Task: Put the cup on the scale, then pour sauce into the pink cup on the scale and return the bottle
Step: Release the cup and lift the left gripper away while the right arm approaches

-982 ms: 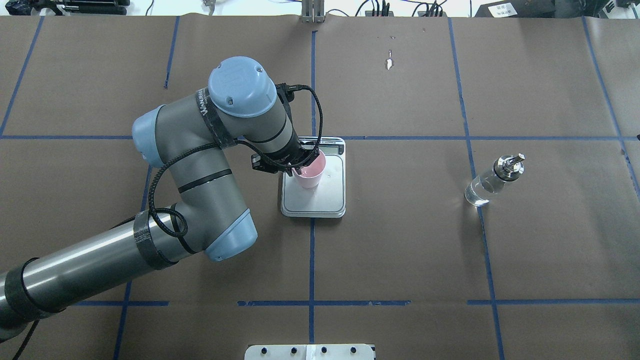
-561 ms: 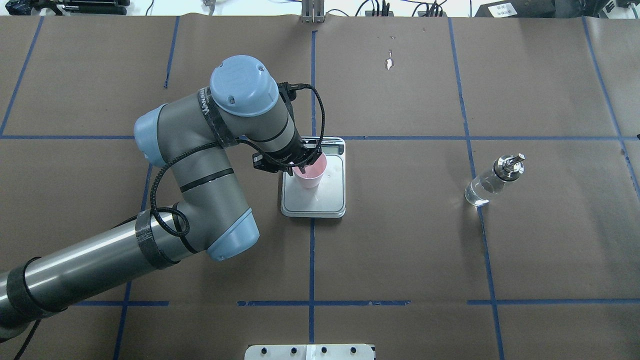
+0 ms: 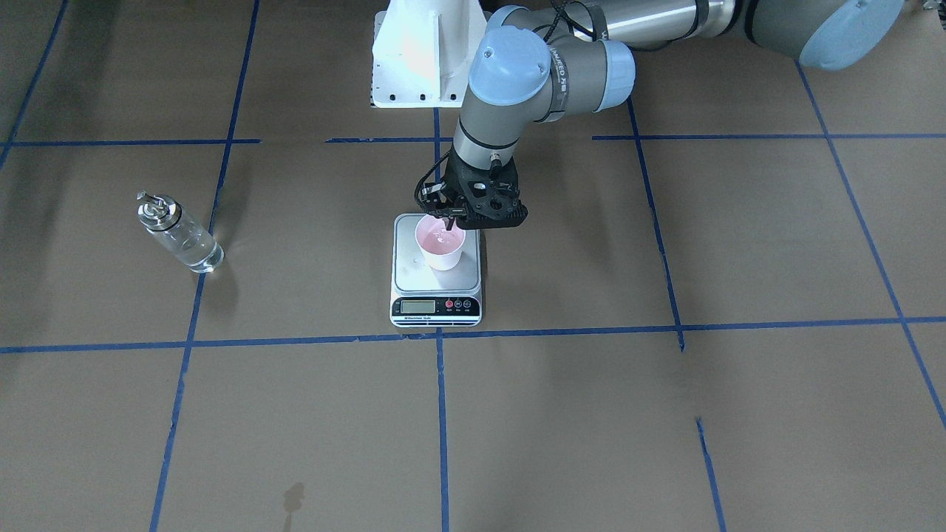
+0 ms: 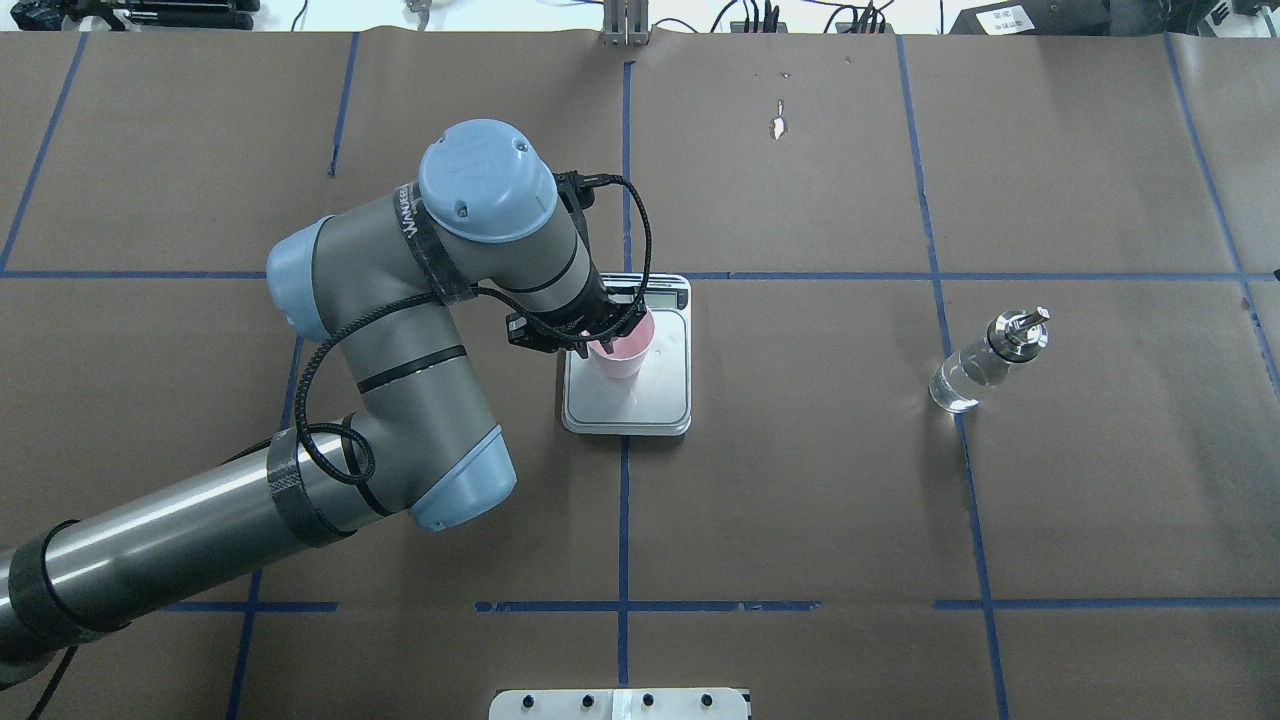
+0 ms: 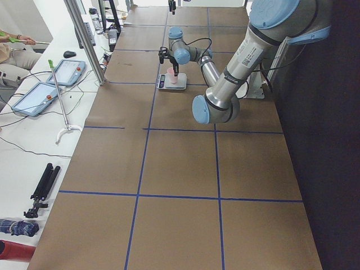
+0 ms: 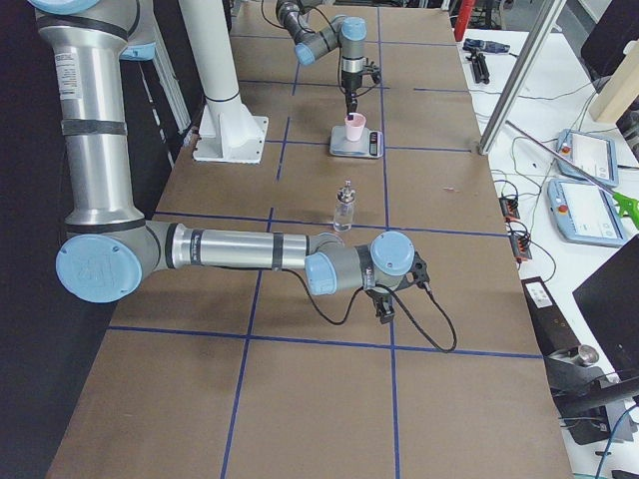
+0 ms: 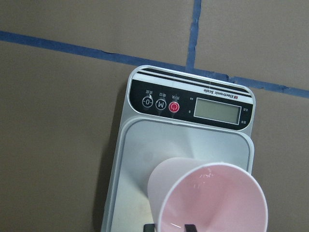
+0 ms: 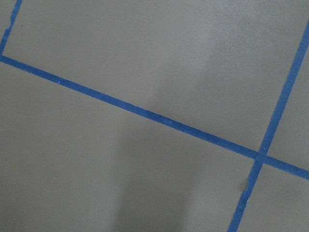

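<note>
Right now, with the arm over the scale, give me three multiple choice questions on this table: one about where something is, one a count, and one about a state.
1. Where is the pink cup? A on bare brown paper; B on the scale platform; C on the floor.
2. How many round buttons has the scale? A three; B one; C six.
3. How is the glass bottle? A lying down; B tipped over the cup; C standing upright.

Answers: B, the front view shows the cup on the steel platform. A, the left wrist view shows three buttons, one of them red. C, the bottle stands alone, spout up, far from the scale.
</note>
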Robot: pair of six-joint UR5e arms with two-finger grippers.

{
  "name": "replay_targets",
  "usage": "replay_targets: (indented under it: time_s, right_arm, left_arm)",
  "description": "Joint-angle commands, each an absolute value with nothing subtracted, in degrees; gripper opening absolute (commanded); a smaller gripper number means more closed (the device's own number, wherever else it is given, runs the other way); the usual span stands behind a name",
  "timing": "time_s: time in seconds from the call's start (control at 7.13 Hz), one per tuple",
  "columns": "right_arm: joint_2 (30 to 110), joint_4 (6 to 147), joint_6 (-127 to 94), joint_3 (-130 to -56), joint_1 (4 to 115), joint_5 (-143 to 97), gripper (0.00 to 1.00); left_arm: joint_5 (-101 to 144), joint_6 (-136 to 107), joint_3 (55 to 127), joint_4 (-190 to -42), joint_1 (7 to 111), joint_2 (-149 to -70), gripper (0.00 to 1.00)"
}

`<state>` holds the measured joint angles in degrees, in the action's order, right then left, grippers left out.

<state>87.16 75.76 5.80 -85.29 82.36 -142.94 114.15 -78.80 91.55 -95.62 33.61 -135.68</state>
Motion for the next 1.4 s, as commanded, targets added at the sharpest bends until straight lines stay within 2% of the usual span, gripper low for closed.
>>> replay_targets:
  time_s: [0.0, 0.14, 0.28, 0.42, 0.56, 0.84, 0.98, 1.26]
  right_arm:
    - [86.7, 75.8, 5.4, -85.5, 82.4, -143.0, 1.00]
    - [86.4, 75.7, 3.9, -86.0, 82.2, -143.8, 1.00]
    - [86.3, 75.6, 2.0, -86.3, 82.1, -147.2, 1.00]
    - [86.1, 73.2, -1.6, -87.4, 81.8, -149.2, 1.00]
    - [86.1, 64.7, -9.5, -87.9, 79.3, -149.2, 1.00]
    - [86.7, 37.8, -37.7, -87.8, 69.8, -141.7, 1.00]
    - [87.8, 26.6, -43.4, -87.5, 64.0, -135.9, 1.00]
    - [94.1, 14.5, -47.1, -87.5, 62.8, -131.8, 1.00]
  left_arm:
    - [114.3, -78.8, 103.4, -95.1, 37.1, -128.9, 0.51]
    - [114.3, -78.6, 112.0, -95.1, 38.1, -122.8, 0.51]
    - [115.0, -78.4, 116.1, -95.0, 41.3, -121.1, 0.51]
    - [115.6, -78.3, 116.9, -95.1, 43.7, -120.9, 0.51]
    - [115.7, -78.1, 116.5, -95.2, 45.5, -120.9, 0.51]
    - [115.6, -78.1, 115.5, -95.4, 46.0, -120.9, 0.51]
    - [115.5, -78.1, 115.2, -95.5, 46.1, -120.9, 0.51]
    - [115.5, -78.3, 112.7, -97.1, 45.9, -121.3, 0.52]
